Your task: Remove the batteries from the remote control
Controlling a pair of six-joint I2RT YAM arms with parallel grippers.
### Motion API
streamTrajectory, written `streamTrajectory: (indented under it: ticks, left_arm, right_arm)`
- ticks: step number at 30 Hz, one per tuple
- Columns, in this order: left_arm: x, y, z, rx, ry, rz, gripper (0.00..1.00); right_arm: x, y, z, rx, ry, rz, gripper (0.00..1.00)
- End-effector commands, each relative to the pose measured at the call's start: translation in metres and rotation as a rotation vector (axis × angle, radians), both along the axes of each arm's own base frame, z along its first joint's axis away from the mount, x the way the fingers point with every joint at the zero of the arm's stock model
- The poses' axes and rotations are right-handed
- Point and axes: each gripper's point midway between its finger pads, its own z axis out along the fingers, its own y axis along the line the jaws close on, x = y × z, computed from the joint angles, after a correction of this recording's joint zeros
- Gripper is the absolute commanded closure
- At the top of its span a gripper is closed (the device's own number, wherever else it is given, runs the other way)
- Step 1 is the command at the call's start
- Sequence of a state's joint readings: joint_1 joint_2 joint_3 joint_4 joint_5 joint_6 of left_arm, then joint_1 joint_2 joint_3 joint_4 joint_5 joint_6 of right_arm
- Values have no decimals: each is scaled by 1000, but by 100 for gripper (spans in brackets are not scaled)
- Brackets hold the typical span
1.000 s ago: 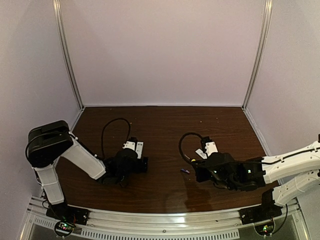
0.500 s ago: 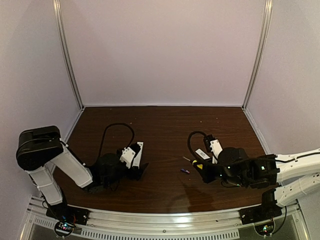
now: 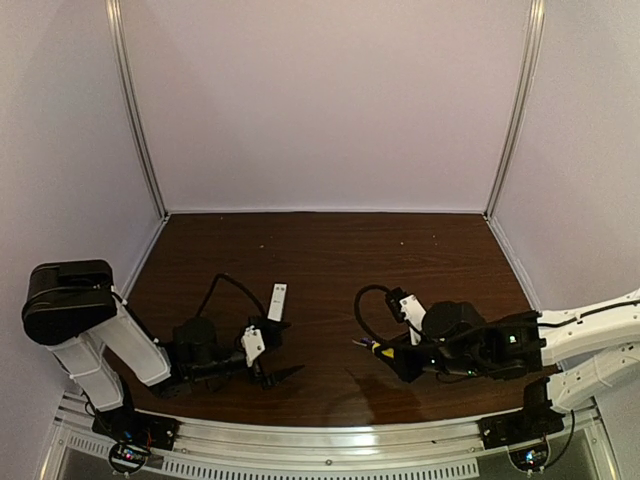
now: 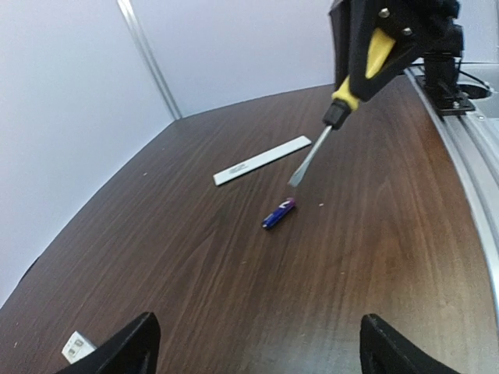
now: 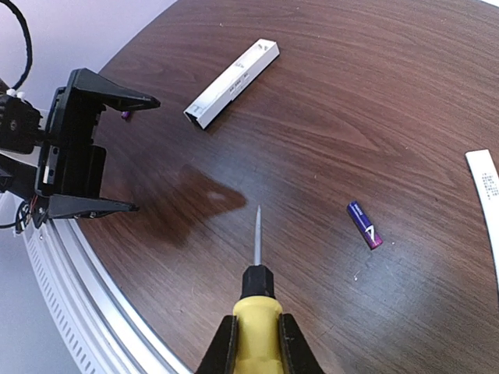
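Remote control (image 5: 232, 84) lies just beyond wide-spread left pincer (image 5: 148, 153), not touching.

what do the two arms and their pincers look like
Both have white link shells and bulky black joint housings: left arm, right arm. A black cable loops beside each wrist. The left pincer is black with angular, pointed fingers; the right pincer is black too. Each wrist carries a small white block.
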State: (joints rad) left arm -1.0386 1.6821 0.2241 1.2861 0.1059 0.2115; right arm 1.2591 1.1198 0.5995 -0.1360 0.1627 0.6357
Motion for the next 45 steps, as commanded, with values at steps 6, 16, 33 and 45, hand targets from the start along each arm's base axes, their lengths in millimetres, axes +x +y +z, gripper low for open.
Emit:
streamTrajectory:
  ticks: [6,16,33,45]
  left_arm:
    - [-40,-18,15,-28,-78,-233,13]
    - [-50,-35,11,4,-73,-266,20]
    - [-53,-60,-4,44,-64,-268,48]
    - [-58,-66,-12,75,-47,-303,84]
  right_arm:
    - [-11,26,-2,22,28,113,99]
    - [-15,39,-5,39,49,153,99]
    - [-38,75,-4,128,124,295,99]
    - [-43,82,-4,128,127,311,99]
